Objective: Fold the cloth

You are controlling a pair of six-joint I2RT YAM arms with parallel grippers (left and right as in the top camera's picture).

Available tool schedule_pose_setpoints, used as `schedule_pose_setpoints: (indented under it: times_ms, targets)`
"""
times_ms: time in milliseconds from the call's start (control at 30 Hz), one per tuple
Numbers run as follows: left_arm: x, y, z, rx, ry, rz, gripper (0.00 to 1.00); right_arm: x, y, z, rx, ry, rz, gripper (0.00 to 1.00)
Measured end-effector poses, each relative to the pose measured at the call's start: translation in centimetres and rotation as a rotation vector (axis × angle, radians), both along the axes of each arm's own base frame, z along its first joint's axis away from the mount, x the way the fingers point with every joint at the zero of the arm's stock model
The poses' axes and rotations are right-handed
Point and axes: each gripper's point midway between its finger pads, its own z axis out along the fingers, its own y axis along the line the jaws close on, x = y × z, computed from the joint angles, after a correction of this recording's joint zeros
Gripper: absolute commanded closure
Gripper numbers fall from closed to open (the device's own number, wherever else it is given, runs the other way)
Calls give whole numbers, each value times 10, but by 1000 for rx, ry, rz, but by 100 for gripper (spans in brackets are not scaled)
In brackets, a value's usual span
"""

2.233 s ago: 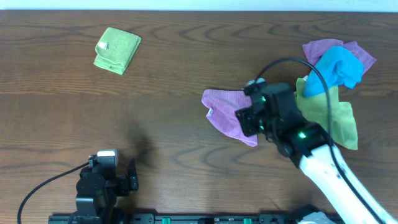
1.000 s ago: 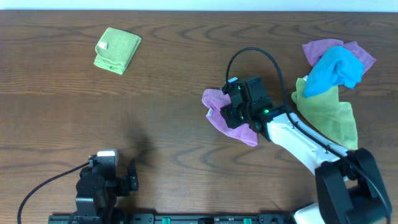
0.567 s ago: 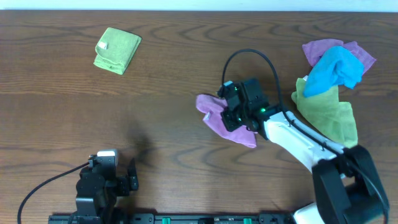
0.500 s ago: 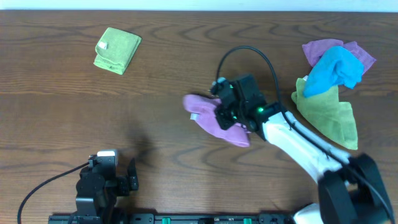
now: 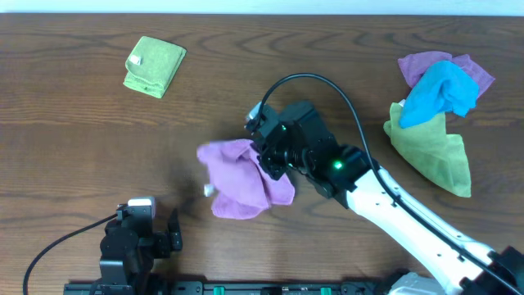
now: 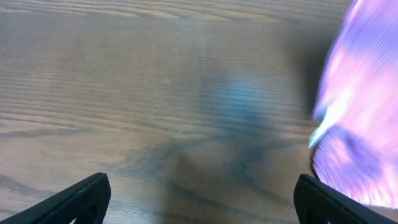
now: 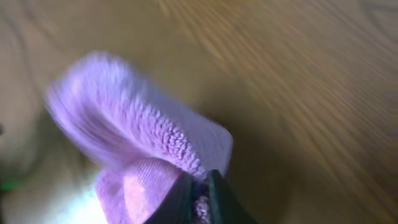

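R gripper [image 5: 265, 161] was clamped on the cloth [image 5: 236, 187] at its right edge. The cloth sat bunched mid-table [image 5: 74, 156], spreading left of the claw. L gripper [image 5: 166, 234] was wide open at front-left, near but apart from the cloth.

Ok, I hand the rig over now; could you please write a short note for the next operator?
Left gripper: open, empty, over bare table.
Right gripper: shut on the cloth, pinching it at one edge.
Cloth: bunched, near mid-table, apart from the other cloths.
Done: cloth grasped.
Left: lay it flat and fold it; no neat fold visible yet.
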Motion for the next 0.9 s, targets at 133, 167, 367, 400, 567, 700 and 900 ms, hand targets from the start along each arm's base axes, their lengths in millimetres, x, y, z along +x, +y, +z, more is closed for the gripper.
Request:
schedule_pose_setpoints:
  times_ms: [133, 167, 367, 400, 567, 700, 900]
  targets:
    - [0, 0, 0, 0, 0, 0, 5, 11, -7, -11, -56, -22, -48, 99]
    - [0, 0, 0, 0, 0, 0, 5, 16, -9, -13, -67, -32, -64, 99]
    - [0, 0, 0, 0, -1, 0, 5, 61, -25, -27, -111, -120, -199, 99]
    - [0, 0, 0, 0, 0, 0, 5, 73, -30, -29, -118, -139, -234, 98]
    - [0, 0, 0, 0, 0, 0, 5, 122, -72, -40, -155, -212, -412, 99]
    - [0, 0, 0, 0, 0, 0, 5, 151, -117, -41, -177, -247, -572, 91]
    - [0, 0, 0, 0, 0, 0, 5, 166, -172, -41, -190, -234, -759, 35]
